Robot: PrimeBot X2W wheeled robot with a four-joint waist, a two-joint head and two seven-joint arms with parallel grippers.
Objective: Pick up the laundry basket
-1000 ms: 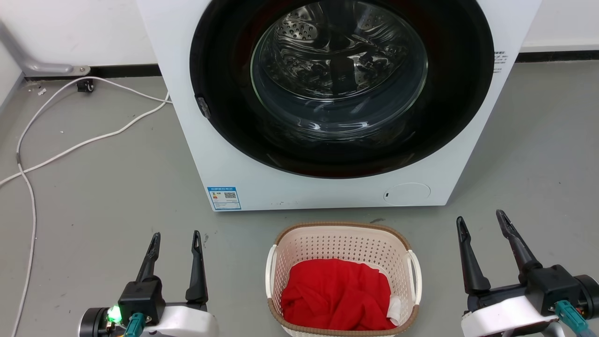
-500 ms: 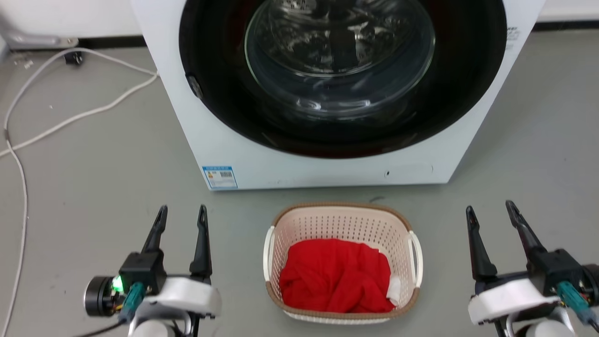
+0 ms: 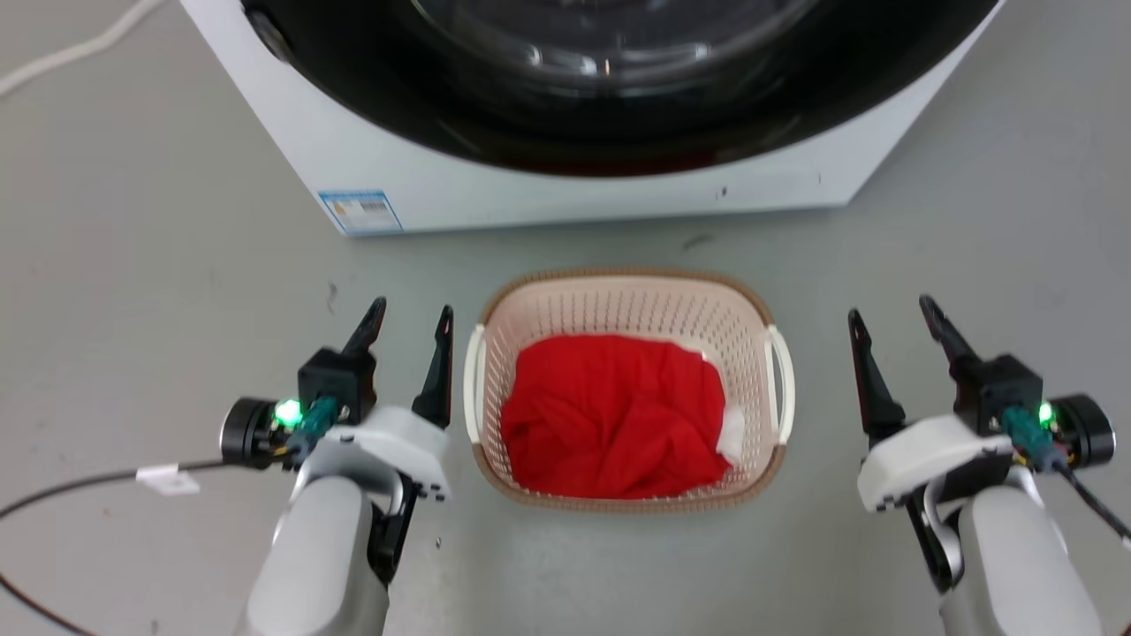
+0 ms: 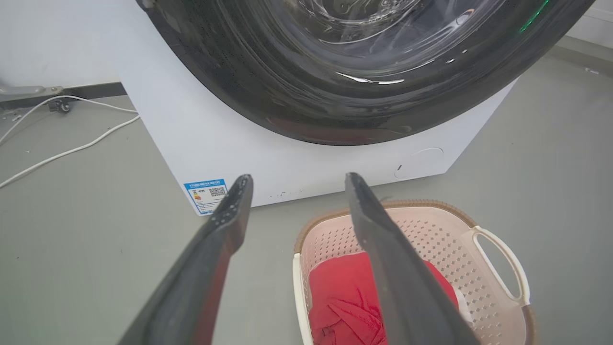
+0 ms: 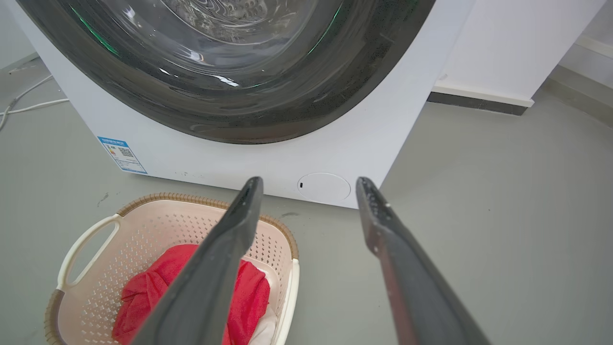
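Left pincer (image 3: 413, 306) first: its 2 dark fingers stand spread, nothing between them, and the inner finger (image 3: 437, 371) hangs just beside the left handle (image 3: 471, 380) of the laundry basket (image 3: 627, 309). My right pincer (image 3: 889, 307) is spread as well and holds nothing. It is near the right handle (image 3: 785, 380), with a clear strip of grey floor (image 3: 822, 495) between them.

The laundry basket stands on the floor between my 2 arms, just in front of the lower front edge of the washing machine (image 3: 530, 190). A red cloth (image 3: 610, 415) lies bunched in the basket, and a bit of white cloth (image 3: 732, 433) shows at its right side.

Along my left pincer (image 4: 298, 176) I see the laundry basket (image 4: 431, 230) low on the right, partly behind 1 finger. Along my right pincer (image 5: 310, 179) the laundry basket (image 5: 158, 225) sits low on the left.

A blue label (image 3: 358, 210) is stuck at the machine's lower left corner. A dark cable (image 3: 71, 486) trails over the floor from my left wrist.
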